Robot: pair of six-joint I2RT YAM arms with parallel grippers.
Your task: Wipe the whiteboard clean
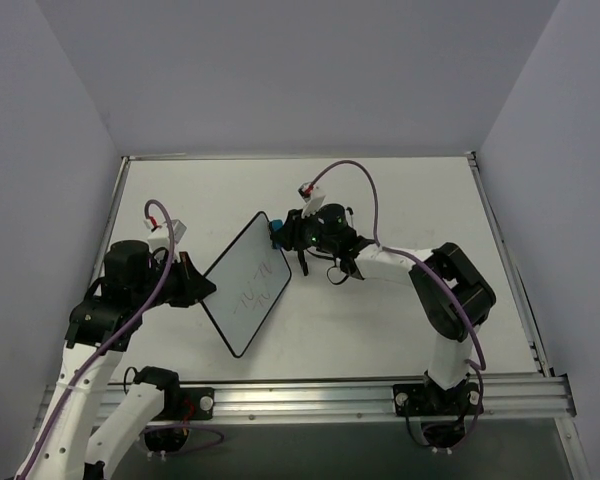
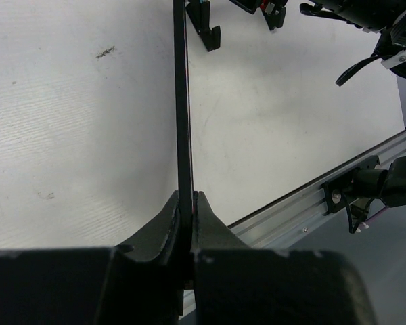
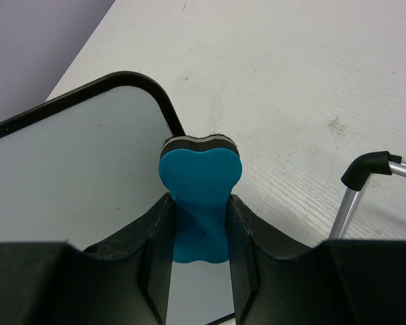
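Note:
The whiteboard [image 1: 242,290] is held tilted up off the table at centre left, with dark scribbles [image 1: 258,288] on its face. My left gripper [image 1: 202,291] is shut on its left rim. In the left wrist view the board [image 2: 183,101] shows edge-on, running up from between my left gripper's [image 2: 188,203] closed jaws. My right gripper [image 1: 283,233] is shut on the blue bone-shaped eraser [image 1: 276,231] at the board's upper corner. In the right wrist view the eraser [image 3: 200,183] sits between the right gripper's [image 3: 198,227] jaws, its pad pressed on the white face [image 3: 74,176] near the rounded corner.
A metal rail [image 1: 380,395] runs along the table's near edge and also shows in the left wrist view [image 2: 311,196]. Grey walls close in the table's left, right and far sides. A thin metal rod with a black cap [image 3: 365,179] stands right of the eraser.

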